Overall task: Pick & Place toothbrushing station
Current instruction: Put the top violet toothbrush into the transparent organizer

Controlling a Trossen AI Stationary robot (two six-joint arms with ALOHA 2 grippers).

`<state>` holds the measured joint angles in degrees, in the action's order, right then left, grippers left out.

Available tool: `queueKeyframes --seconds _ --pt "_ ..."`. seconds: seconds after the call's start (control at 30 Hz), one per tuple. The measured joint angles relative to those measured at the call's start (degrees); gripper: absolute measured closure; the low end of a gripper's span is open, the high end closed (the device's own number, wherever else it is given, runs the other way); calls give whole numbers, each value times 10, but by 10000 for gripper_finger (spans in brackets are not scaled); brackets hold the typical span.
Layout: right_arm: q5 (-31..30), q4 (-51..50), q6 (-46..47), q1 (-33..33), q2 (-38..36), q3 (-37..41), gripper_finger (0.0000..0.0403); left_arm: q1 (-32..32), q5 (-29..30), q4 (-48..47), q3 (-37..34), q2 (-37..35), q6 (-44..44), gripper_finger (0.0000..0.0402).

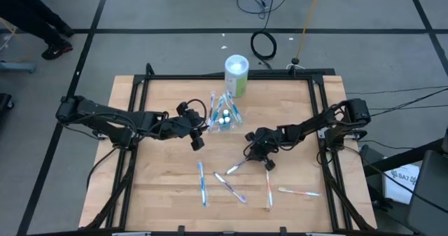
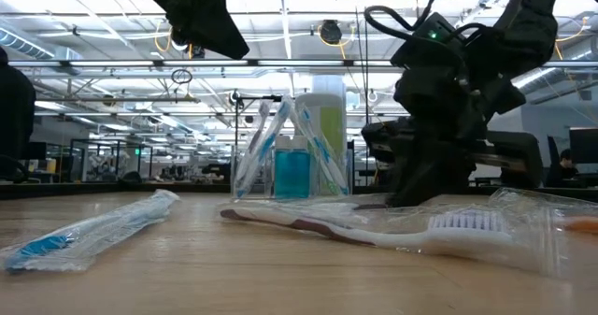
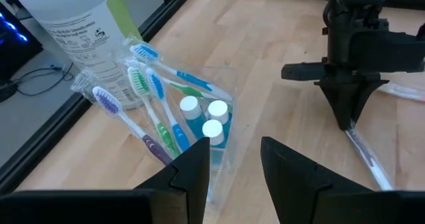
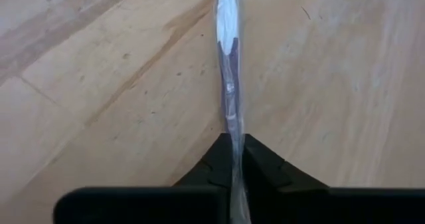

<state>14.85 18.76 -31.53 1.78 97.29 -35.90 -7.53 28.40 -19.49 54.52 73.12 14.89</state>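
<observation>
A small clear cup (image 1: 224, 113) stands on the wooden table (image 1: 161, 187) and holds several toothbrushes (image 3: 149, 91) and three blue white-capped tubes (image 3: 206, 117). My left gripper (image 1: 198, 139) hovers open just left of the cup and above it; in its wrist view its fingers (image 3: 192, 171) frame the cup's near edge without touching. My right gripper (image 1: 252, 155), at the table's middle, is shut on a wrapped toothbrush (image 1: 234, 167) with a grey-purple handle. My right gripper pinches the wrapped toothbrush's handle (image 4: 230, 117) between its two fingers, well back from the white butt end (image 4: 226, 14). The fingers come slanting down from the table's right side, one on each side of the handle. The brush stretches away from them, lying on the tabletop.
A tall white-and-green canister (image 1: 236, 73) stands right behind the cup. More wrapped toothbrushes lie toward the near edge: a blue one (image 1: 203, 183), a purple one (image 1: 231, 187), an orange one (image 1: 269, 188) and another (image 1: 299, 192). Black frame rails (image 1: 318, 110) border the table.
</observation>
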Motion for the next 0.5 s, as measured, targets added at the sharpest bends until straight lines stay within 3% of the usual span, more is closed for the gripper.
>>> queueKeyframes --seconds 0.23,0.37,0.5 --pt "-18 -11 -46 4 -44 2 376 0 -5 1 0 0 45 261" --pt "-84 0 -116 27 -93 2 387 0 -37 3 0 0 115 261" --pt "-176 21 -267 62 -133 2 397 0 -101 29 0 3 157 261"
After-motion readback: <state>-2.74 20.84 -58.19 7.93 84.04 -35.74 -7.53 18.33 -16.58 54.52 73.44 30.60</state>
